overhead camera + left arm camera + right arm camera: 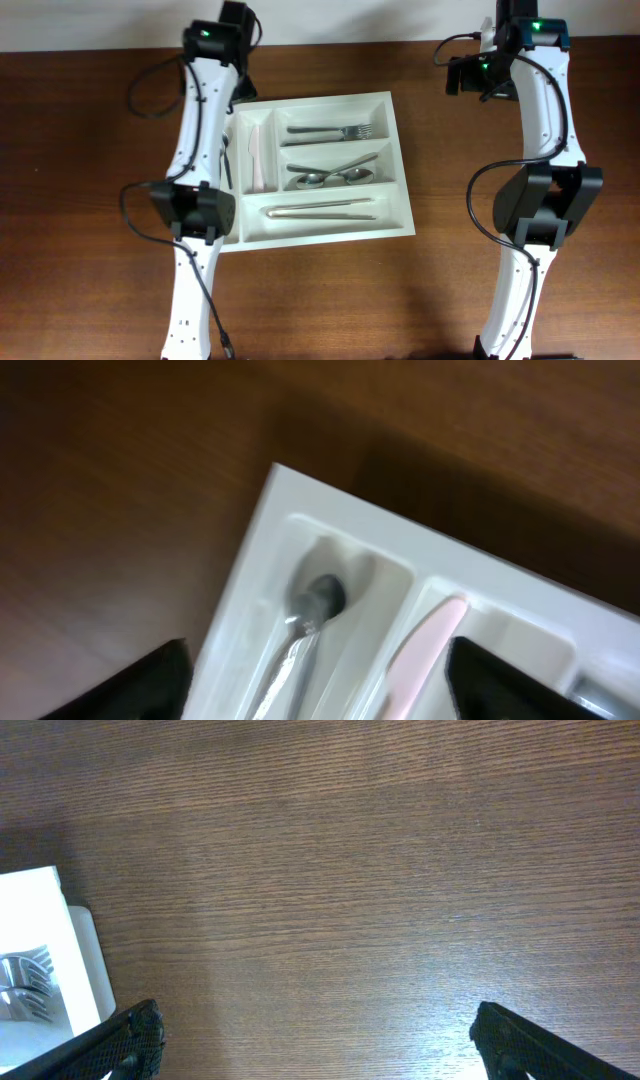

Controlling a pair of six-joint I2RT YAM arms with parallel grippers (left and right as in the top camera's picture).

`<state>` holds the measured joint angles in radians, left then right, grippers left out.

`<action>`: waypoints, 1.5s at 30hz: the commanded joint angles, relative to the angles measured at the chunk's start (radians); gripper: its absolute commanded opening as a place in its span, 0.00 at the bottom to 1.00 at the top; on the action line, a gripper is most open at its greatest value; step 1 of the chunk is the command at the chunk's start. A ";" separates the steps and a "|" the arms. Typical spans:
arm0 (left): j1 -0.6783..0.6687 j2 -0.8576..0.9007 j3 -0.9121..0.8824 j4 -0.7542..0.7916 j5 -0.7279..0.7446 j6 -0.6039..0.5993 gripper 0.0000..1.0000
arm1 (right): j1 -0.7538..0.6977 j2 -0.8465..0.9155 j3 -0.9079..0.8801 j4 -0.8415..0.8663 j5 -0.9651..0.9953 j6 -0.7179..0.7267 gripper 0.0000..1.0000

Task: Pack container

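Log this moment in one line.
container: forks, spoons inside | left gripper: open, above container corner | right gripper: open, above table

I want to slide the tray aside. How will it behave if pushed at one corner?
The tray looks like thin moulded plastic, so probably light and slightly flexible. On the smooth table it would likely slide easily and pivot rather than travel straight. The loose spoons may shift.

The tray was white and rectangular. It lay flat on the table, left of centre and slightly askew. Two narrow slots ran along its left side, and three wide ones were stacked far to near on its right. Each held cutlery.
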<state>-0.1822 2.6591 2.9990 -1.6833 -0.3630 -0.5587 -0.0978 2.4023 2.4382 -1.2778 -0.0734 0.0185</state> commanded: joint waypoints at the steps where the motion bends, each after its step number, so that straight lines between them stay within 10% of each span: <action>1: 0.014 -0.147 0.039 -0.005 0.005 0.146 1.00 | -0.008 -0.004 -0.001 0.002 -0.005 -0.006 0.99; 30: 0.010 -0.333 0.039 0.004 -0.029 0.190 0.99 | -0.008 -0.004 -0.001 0.002 -0.005 -0.006 0.99; 45: 0.008 -0.697 -0.287 0.445 -0.132 0.160 0.99 | -0.008 -0.004 -0.001 0.002 -0.005 -0.006 0.99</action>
<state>-0.1726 2.0464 2.8342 -1.2892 -0.4709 -0.3908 -0.0978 2.4023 2.4382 -1.2778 -0.0734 0.0185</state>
